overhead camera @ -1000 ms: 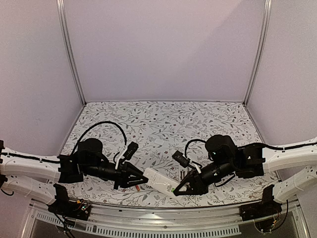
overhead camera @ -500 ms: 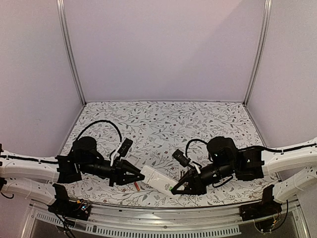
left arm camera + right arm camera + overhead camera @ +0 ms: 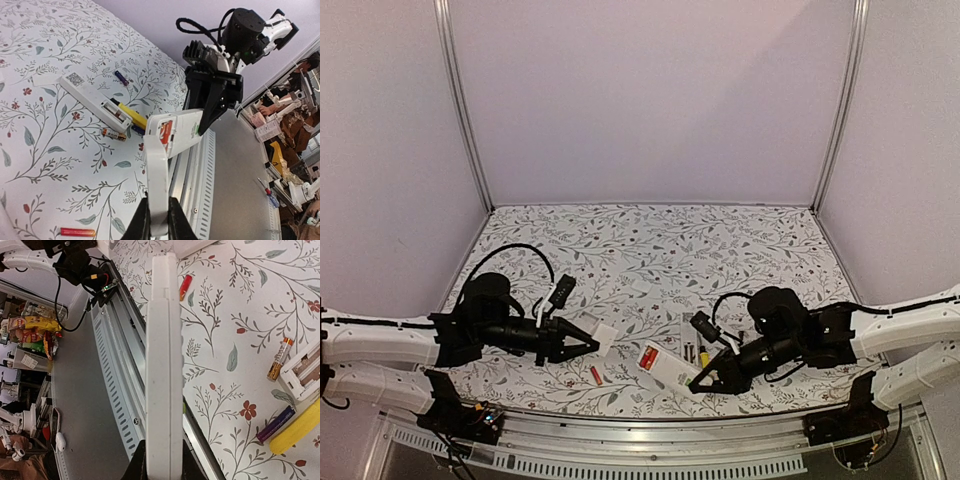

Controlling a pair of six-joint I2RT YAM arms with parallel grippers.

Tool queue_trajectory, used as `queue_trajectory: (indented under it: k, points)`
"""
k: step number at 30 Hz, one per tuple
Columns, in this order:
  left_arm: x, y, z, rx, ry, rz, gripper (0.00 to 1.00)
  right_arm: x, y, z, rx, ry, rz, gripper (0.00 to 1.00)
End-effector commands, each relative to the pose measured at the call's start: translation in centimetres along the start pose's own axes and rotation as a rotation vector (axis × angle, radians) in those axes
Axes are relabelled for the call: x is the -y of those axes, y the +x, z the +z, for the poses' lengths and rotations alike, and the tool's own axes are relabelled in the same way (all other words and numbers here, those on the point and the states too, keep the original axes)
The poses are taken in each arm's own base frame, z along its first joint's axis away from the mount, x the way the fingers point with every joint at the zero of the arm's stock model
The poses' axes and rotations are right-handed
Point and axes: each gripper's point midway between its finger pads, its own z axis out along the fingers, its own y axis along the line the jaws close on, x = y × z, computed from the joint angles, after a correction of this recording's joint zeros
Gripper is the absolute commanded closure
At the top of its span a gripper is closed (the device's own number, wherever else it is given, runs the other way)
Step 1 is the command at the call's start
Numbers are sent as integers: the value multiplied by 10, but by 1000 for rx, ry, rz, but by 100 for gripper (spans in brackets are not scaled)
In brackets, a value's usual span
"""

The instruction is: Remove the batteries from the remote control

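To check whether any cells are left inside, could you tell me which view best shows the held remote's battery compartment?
The left wrist view: the held remote turns its open compartment towards that camera, with red showing inside. The top view shows it only as a small red patch; the right wrist view sees the remote edge-on, compartment hidden.

I count three white remotes, at least two detached battery covers, one yellow-handled tool, and four loose batteries lying on the bench: one red, one orange, two dark.

Battery on table, left of remote, seemingly apart
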Motion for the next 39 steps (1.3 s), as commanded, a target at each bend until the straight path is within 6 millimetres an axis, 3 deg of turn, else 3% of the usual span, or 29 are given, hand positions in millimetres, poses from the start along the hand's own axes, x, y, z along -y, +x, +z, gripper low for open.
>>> queue_trajectory:
  k: [1, 9, 16, 20, 28, 34, 39]
  points:
    - [-13, 10, -2, -21, -50, -26, 91, 9, 7, -3, -9, 34, 27, 100]
    - [-40, 12, 3, -18, -166, -60, 90, 14, -8, -6, 76, 69, 44, 100]
    - [-67, -5, -2, 82, -319, -90, 50, 11, -33, -20, 237, 69, 100, 100]
    - [-69, -22, -7, 147, -357, -88, 32, 9, -47, -25, 312, 57, 155, 100]
    - [-62, -46, -18, 260, -356, -172, 32, 21, -59, -13, 363, 69, 398, 100]
    - [-63, -42, -29, 298, -379, -269, 33, 18, -56, 18, 316, 60, 489, 100]
    - [-60, -39, -40, 340, -379, -310, 34, 16, -70, 50, 306, 82, 525, 100]
